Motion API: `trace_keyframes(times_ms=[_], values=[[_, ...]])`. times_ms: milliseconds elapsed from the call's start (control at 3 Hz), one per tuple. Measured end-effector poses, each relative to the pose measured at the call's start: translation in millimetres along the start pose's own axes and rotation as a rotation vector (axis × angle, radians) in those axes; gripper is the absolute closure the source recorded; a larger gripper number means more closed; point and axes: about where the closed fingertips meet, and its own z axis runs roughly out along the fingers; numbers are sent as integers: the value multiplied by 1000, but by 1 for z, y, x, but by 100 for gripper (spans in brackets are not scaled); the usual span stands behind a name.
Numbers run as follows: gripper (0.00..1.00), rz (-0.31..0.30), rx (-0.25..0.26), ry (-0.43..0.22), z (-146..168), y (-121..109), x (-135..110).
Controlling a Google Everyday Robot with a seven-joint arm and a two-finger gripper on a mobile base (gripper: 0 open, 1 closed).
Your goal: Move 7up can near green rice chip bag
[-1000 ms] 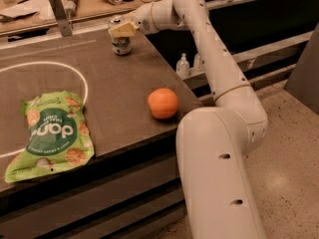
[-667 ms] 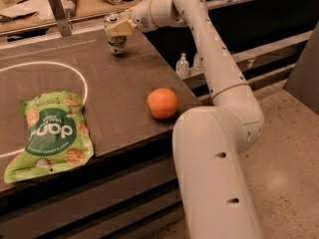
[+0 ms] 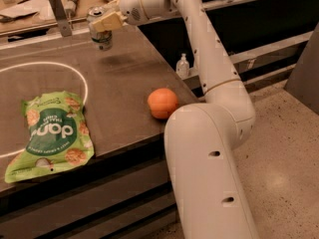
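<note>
A: Camera view, far edge of the surface (image 3: pixel 129 91), toward the right corner: gripper (image 3: pixel 106 22) clamped around the top of the 7up can (image 3: pixel 100 34). Lifted or resting?

B: Lifted, judging by the shadow lying apart from the can's base. So pickup probably done.

A: And the green rice chip bag (image 3: pixel 50 133)?

B: Flat at the near left corner, well apart from the can. Carry across the surface and set-down beside the bag both left to do.

A: Anything between?

B: Only a painted white ring (image 3: pixel 60 63). Orange (image 3: pixel 162 102) off by the near right edge, likely clear of the path.
</note>
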Motion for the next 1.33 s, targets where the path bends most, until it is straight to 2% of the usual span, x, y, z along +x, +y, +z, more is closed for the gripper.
trace_keyframes(times_ms=[333,667,1000,1333], values=[[100,101,14,54,-29,14,4],[100,181,109,85,-89,36,-6],[100,200,70,118,-73,46,15],[100,191,6,100,-58,60,11]])
